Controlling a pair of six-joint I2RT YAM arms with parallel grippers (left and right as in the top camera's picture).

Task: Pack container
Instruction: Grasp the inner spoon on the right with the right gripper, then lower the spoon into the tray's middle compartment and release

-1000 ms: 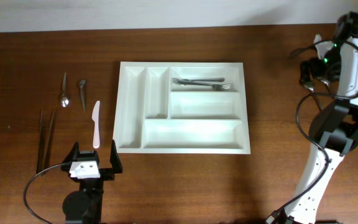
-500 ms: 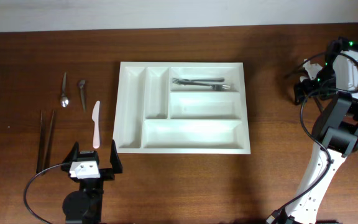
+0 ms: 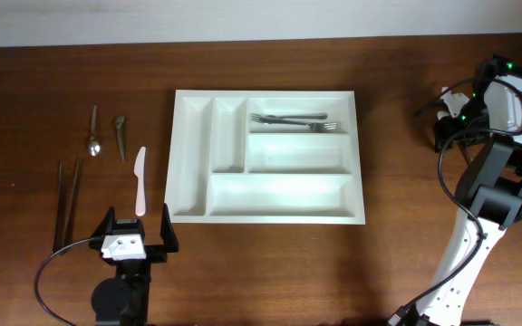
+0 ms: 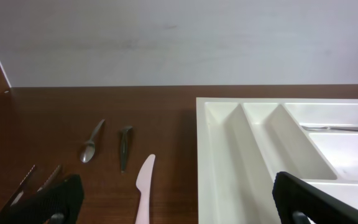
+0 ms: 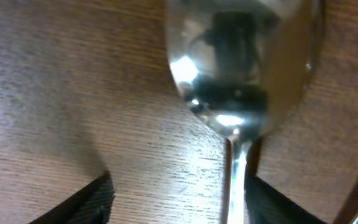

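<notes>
The right gripper [image 5: 179, 185] hangs low over the brown wooden table [image 5: 48, 93], its jaws spread wide and clamping nothing. The thin stem of a shiny metal spoon [image 5: 241, 68] runs between the two dark fingers [image 5: 98, 199], close beside the one on the picture's right; whether it touches that finger cannot be told. The spoon's bowl lies just ahead of the fingertips. Seen from overhead, this gripper sits at the table's far right, well apart from the container.

The left gripper [image 3: 138, 217] is released too and holds nothing; it rests near the table's front left. Just beyond it lies a pale pink plastic knife [image 3: 140, 181], and farther left a pair of thin dark chopsticks [image 3: 66, 204]. Behind the knife are a small grey metal spoon [image 3: 92, 138] and a short dark utensil [image 3: 120, 136].

The large white rectangular plastic cutlery tray [image 3: 361, 163] sits flat in the middle of the table, beside the knife on its right. Two grey metal forks [image 3: 293, 120] lie in its rearmost wide compartment.
</notes>
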